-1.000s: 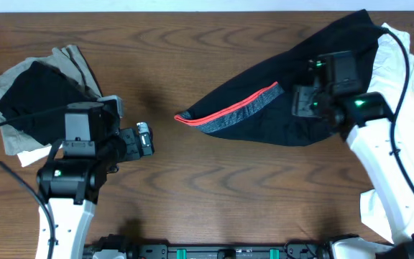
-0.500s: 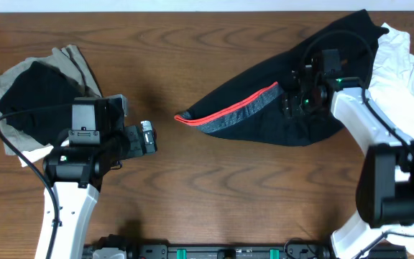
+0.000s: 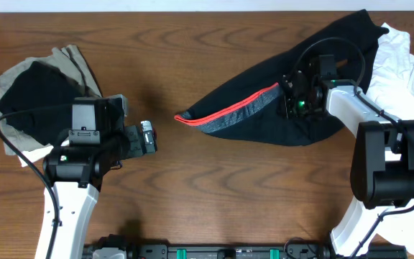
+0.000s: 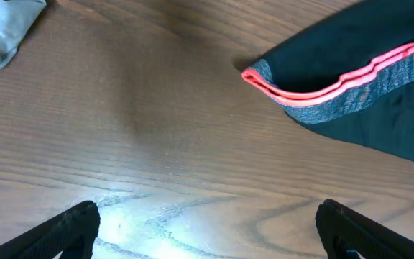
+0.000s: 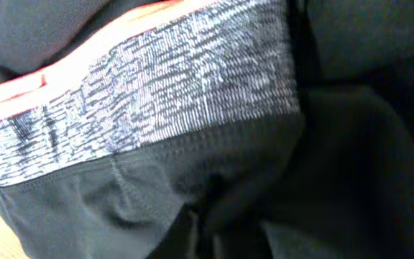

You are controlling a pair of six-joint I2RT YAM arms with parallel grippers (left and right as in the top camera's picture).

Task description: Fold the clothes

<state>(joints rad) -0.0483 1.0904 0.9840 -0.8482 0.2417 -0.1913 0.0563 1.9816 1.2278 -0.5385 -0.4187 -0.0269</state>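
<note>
Wood table (image 3: pixel 228 187) | right fingers (image 3: pixel 290 106) pinched on leggings (image 3: pixel 264 122) | left fingers (image 4: pixel 74 226) spread wide

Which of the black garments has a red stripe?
The leggings at the right: coral-red edges their grey waistband; the black garment at the left is plain.

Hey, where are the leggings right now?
In the overhead view the leggings lie on the right half of the table, far end against the white shirt, with the right end effector shut on them beside the waistband.
</note>
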